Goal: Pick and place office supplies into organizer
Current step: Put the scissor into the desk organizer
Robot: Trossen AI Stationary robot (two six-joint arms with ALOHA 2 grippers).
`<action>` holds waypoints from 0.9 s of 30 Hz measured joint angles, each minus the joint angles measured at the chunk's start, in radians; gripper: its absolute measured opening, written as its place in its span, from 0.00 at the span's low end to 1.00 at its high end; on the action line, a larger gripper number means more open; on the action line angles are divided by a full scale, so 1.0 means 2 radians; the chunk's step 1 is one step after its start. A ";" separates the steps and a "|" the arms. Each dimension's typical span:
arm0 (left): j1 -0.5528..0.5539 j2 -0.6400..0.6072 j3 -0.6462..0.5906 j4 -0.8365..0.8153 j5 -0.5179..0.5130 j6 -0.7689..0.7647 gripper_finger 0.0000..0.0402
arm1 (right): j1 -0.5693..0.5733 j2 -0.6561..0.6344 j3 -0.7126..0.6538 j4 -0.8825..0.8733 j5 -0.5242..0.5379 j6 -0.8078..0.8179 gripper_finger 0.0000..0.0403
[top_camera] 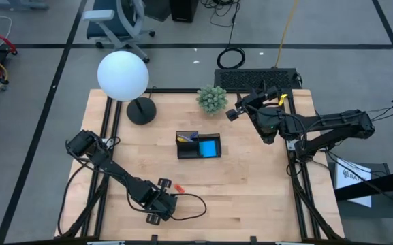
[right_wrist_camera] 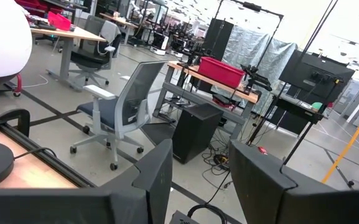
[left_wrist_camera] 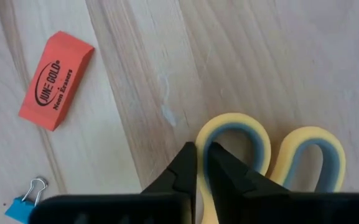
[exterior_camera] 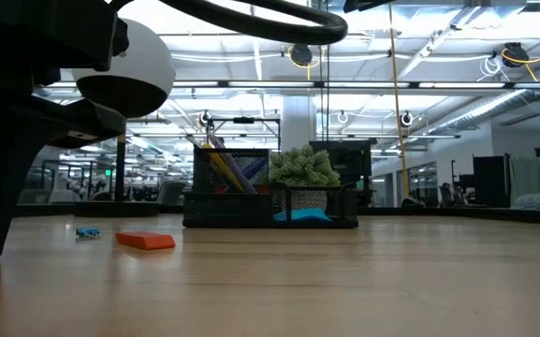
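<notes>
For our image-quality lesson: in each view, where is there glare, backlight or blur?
High view: the white globe lamp is blown out. Low view: bright ceiling lights backlight the black mesh organizer; the near arm is a blurred silhouette. Left wrist view: even light, the orange eraser is sharp; the left gripper is soft. Right wrist view: the near fingers are blurred.

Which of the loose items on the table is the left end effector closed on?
The scissors: the left end effector pinches one yellow handle loop, while the orange eraser and blue binder clip lie untouched nearby.
</notes>
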 joint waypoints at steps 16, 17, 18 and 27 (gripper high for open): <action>-0.002 -0.051 -0.002 -0.003 -0.009 0.001 0.03 | 0.000 0.000 0.000 0.000 0.000 0.000 0.37; -0.002 -0.055 -0.002 -0.004 -0.010 0.000 0.03 | 0.000 0.000 0.000 0.000 0.000 0.000 0.37; -0.002 -0.059 -0.002 -0.005 -0.011 0.000 0.03 | 0.000 0.000 0.000 0.000 0.000 0.000 0.37; -0.005 -0.104 -0.002 -0.015 -0.025 -0.003 0.03 | 0.000 0.000 0.000 0.000 0.000 0.000 0.37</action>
